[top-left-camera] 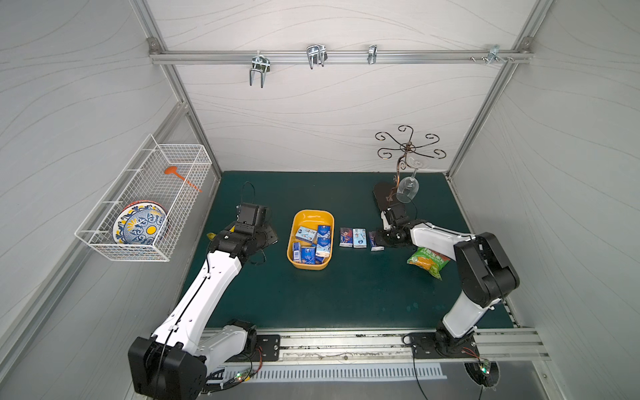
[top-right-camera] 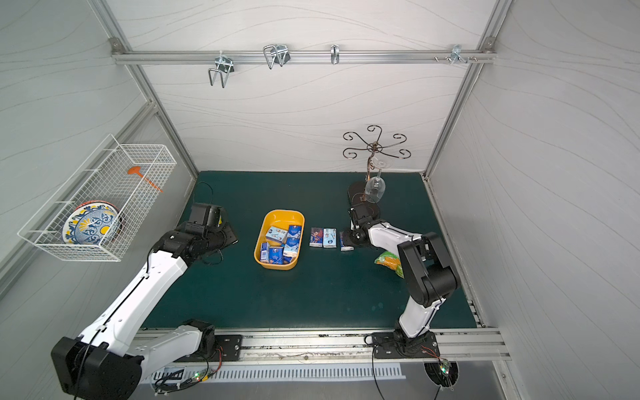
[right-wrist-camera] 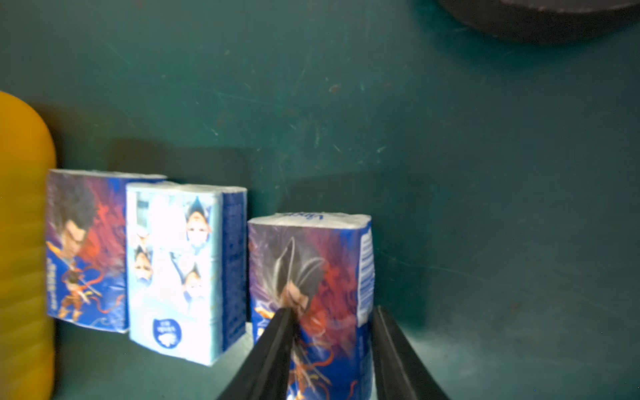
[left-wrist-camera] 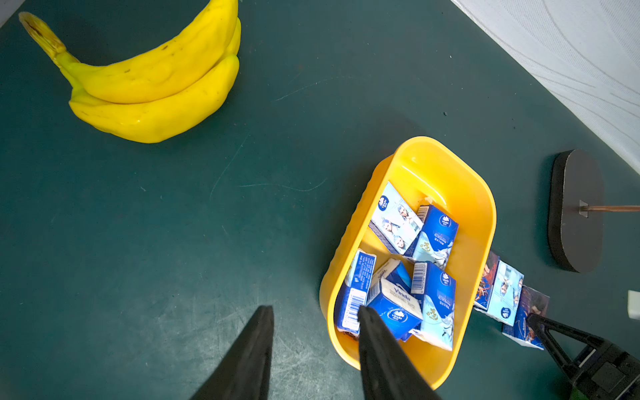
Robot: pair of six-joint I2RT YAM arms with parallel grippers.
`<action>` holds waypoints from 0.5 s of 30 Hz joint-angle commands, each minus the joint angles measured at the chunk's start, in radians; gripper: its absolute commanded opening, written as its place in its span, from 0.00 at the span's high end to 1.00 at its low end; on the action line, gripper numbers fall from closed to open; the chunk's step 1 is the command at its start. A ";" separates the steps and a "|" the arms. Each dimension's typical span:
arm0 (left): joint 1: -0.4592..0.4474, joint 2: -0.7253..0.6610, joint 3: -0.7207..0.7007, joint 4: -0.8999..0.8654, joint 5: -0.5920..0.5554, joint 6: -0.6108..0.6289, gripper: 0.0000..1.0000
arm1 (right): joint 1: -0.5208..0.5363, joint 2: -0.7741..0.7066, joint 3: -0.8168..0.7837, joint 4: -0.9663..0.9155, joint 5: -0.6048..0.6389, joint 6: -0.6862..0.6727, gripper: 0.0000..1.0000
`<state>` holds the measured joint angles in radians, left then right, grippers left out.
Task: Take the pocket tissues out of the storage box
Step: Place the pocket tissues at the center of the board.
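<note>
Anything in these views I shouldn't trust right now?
- Right claw: grip on the tissue packet under it unclear, right wrist view blurred.
- Tissue count in the storage box: packets overlap; a left claw finger covers some, left wrist view.
- Banana: a top view shows only a tip behind the left arm.

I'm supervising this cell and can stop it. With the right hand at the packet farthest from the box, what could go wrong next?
The right hand straddles only one edge of the outermost packet; pulling away might drag it against the neighbouring packet. The hanging wine glass sits close to the right arm; lifting could knock it. The packets in the storage box lie jumbled against its walls, so a grasp may slip.
</note>
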<state>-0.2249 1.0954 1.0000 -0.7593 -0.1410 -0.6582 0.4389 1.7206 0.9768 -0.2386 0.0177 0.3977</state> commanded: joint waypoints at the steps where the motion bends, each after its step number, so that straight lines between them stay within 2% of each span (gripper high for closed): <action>1: -0.003 -0.013 0.001 0.034 0.003 0.003 0.56 | 0.001 0.048 -0.018 0.001 -0.003 0.033 0.61; 15: -0.002 -0.023 -0.006 0.028 -0.006 0.007 0.56 | 0.022 0.089 0.017 0.018 -0.006 0.070 0.62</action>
<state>-0.2249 1.0878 0.9920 -0.7589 -0.1417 -0.6579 0.4503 1.7630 0.9989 -0.1776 0.0128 0.4557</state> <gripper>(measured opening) 0.443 0.384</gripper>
